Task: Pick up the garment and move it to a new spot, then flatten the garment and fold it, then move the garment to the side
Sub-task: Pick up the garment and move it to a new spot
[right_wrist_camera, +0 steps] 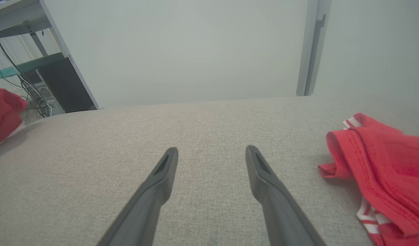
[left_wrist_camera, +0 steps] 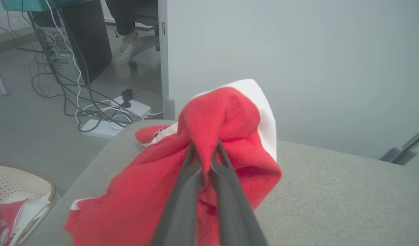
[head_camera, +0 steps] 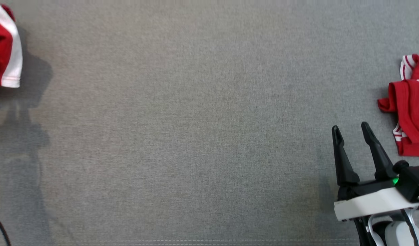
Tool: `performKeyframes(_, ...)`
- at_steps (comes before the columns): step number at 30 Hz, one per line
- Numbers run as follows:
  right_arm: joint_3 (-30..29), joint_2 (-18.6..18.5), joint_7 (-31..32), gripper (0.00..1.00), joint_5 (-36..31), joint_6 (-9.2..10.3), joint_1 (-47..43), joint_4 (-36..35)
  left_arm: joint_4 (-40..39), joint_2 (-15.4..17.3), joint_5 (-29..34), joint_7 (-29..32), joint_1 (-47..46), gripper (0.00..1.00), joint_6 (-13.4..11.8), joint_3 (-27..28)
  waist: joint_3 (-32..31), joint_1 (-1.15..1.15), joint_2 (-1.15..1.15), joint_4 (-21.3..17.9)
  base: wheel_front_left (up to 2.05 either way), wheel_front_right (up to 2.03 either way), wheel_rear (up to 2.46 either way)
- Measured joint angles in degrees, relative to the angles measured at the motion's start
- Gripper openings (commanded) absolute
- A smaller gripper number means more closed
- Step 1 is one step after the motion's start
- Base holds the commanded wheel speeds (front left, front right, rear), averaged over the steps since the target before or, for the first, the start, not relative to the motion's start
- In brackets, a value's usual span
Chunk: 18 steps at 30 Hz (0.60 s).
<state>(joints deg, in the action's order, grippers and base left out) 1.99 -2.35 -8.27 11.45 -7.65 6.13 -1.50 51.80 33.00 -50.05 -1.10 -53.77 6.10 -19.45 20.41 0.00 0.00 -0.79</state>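
Left gripper [left_wrist_camera: 205,150]: jaws pressed together on a raised fold of the garment [left_wrist_camera: 230,112], a red piece with white trim; the cloth bulges over and around both dark fingers [left_wrist_camera: 182,191], and its lower part hangs in the air toward the bottom of the left wrist view. In the head view the same garment [head_camera: 1,51] is held up over the left side of the desk [head_camera: 196,119], cut by the frame edge, with a dark shadow on the grey fabric just beside it. Right gripper [head_camera: 350,127]: jaws wide apart and holding nothing, well above bare grey cloth near the right edge of the desk; the right wrist view shows its two fingertips [right_wrist_camera: 172,153] well separated above the surface [right_wrist_camera: 209,119]. A second garment [head_camera: 411,102], red with white-striped trim, lies crumpled at the right edge, near the right gripper but not touching it; in the right wrist view it [right_wrist_camera: 383,171] lies to the right of the fingers, and the held garment [right_wrist_camera: 2,112] appears at the far left. Beyond the desk corner in the left wrist view: a pale perforated basket [left_wrist_camera: 21,177] holding red and white cloth, a power strip with tangled cables [left_wrist_camera: 100,126] on the floor, a dark computer tower [left_wrist_camera: 90,41], and a person's shoe [left_wrist_camera: 127,49].
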Motion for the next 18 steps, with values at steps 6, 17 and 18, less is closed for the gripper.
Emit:
performKeyframes(6, -0.53, 0.02, -0.01, 1.0, 1.07, 0.0, -2.77, 0.65, -13.51, -0.87, 0.97, -6.32, 9.24, 0.0, -5.55, 0.36, -4.5, 0.0, 0.0, 1.33, 0.0, 0.0, 0.0)
performKeyframes(17, -2.35, 0.05, -0.01, 1.0, 2.3, 0.0, -6.6, 0.63, -45.41, -1.92, 2.05, -6.71, 33.53, 0.0, -20.48, -1.81, -9.67, 0.0, 0.0, 4.1, 0.0, 0.0, 0.0)
performKeyframes(18, -2.83, 0.07, -0.01, 1.0, 2.46, 0.0, -6.66, 0.64, -47.06, -2.27, 2.54, -6.53, 34.19, 0.0, -21.03, -2.5, -9.59, 0.0, 0.0, 4.22, 0.0, 0.0, 0.0)
